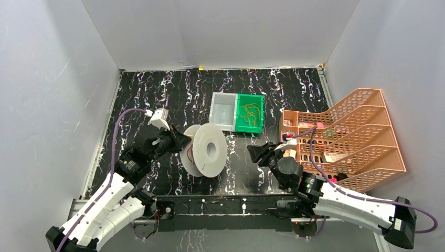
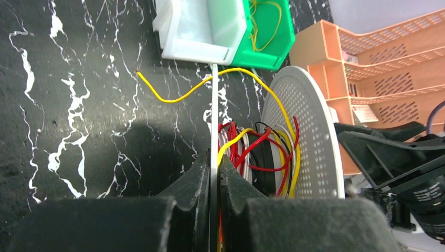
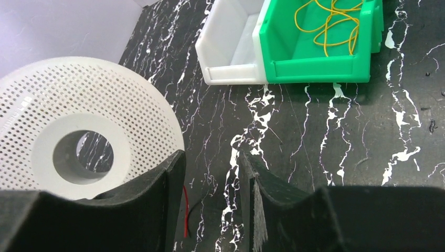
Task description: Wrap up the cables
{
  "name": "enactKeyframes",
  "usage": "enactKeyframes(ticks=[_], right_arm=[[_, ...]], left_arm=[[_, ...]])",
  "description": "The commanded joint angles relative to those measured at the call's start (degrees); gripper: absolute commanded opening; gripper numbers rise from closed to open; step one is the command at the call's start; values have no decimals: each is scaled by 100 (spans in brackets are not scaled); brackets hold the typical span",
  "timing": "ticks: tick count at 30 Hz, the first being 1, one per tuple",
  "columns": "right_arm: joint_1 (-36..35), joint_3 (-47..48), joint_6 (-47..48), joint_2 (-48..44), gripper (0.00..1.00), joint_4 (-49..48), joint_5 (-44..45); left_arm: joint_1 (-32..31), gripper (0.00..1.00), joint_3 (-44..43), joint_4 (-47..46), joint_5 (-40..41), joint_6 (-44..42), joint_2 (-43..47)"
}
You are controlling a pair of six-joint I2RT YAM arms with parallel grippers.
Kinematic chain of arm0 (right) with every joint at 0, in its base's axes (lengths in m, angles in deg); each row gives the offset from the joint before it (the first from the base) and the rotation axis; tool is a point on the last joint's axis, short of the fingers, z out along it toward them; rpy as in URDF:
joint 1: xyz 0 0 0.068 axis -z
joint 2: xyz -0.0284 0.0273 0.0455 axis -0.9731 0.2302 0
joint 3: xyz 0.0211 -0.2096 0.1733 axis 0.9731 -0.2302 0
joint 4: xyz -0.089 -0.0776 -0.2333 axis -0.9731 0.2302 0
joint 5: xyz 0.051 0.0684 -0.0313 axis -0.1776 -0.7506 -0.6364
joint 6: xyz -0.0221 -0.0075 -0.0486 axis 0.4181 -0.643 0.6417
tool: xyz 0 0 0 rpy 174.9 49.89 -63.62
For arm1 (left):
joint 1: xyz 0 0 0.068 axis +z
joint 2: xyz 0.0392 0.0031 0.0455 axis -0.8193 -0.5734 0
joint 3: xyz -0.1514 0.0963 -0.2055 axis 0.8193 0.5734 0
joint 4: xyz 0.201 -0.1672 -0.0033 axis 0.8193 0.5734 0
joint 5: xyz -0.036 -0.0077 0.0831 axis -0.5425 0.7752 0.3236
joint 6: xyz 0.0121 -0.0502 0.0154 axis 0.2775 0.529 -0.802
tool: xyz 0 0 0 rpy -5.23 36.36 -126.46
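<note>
The left pincer (image 2: 214, 168) pinches a flange of the white perforated spool (image 2: 304, 131). A yellow cable (image 2: 173, 99) is partly wound, its tail loose toward 10 o'clock. I judge the right pincer (image 3: 212, 168), spread and empty, is idle.

Spool (image 3: 78, 105): white perforated disc with a round centre hole, at the left.
Right gripper (image 3: 212, 181): two black fingers along the bottom edge, jaws apart, with bare marbled table (image 3: 341, 131) between them. The finger nearer the spool overlaps its rim.
Red wire (image 3: 185, 210): thin strand just beside that finger.
White bin (image 3: 231, 47), green bin (image 3: 320, 65): touching, side by side.
Cables (image 3: 328, 26): yellow loops inside the green bin.
</note>
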State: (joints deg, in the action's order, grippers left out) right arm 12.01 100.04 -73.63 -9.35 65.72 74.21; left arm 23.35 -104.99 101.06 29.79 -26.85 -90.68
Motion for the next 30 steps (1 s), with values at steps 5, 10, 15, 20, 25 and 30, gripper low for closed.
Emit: enactKeyframes(ticks=[5, 10, 15, 20, 25, 30], right_arm=[[-39, 280, 64, -18, 50, -147, 28], [-40, 247, 65, -81, 50, -132, 38], [-38, 213, 85, -79, 51, -163, 35], [-32, 174, 118, -61, 52, -243, 3], [-38, 120, 102, -6, 53, -319, -24], [-37, 78, 92, 76, 54, -418, -56]], left_arm=[[332, 0, 284, -504, -586, 64, -215], [742, 0, 457, -587, -1011, 257, -535], [1128, 0, 625, -617, -1365, 478, -821], [1498, 0, 889, -649, -1563, 627, -1001], [1696, 6, 1235, -829, -1641, 806, -1102], [1757, 14, 1610, -999, -1459, 849, -1140]])
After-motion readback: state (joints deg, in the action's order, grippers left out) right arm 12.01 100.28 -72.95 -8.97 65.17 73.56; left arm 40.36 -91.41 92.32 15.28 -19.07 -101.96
